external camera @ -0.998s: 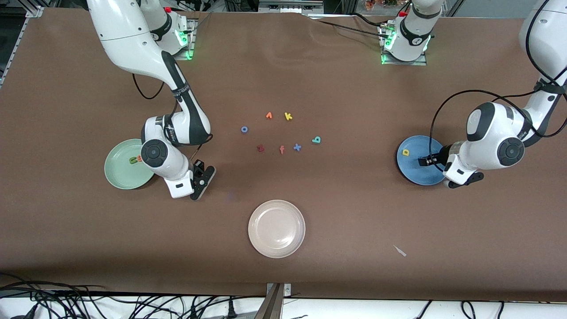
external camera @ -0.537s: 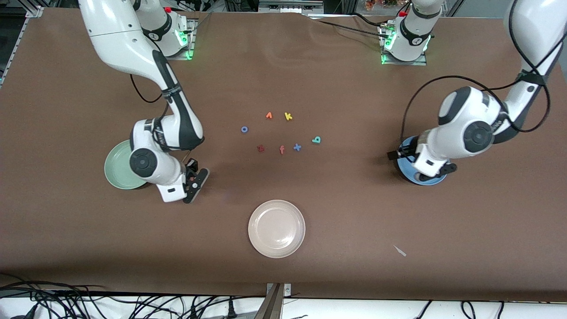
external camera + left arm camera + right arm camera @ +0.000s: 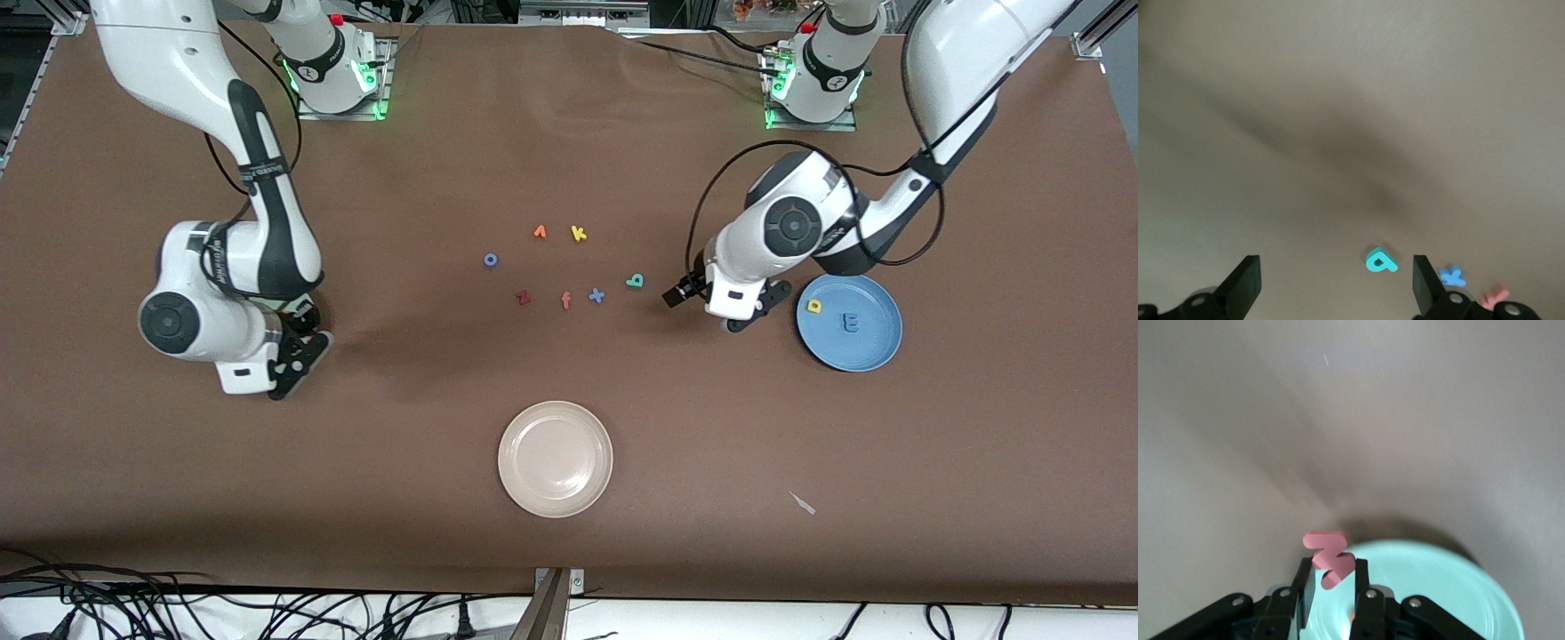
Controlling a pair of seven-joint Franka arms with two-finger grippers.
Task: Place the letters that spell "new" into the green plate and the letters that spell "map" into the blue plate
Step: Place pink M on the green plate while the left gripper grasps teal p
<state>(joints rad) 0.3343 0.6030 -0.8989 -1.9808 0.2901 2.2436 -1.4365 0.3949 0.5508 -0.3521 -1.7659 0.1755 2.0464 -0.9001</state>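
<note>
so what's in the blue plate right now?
In the blue plate: the yellow p and the blue m, lying apart. Nothing covers it; the teal a lies on the table.

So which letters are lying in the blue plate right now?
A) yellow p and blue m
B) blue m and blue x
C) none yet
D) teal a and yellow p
A: the front view shows the yellow p and the blue m lying in the blue plate, while the teal a lies on the table among the loose letters.
</note>
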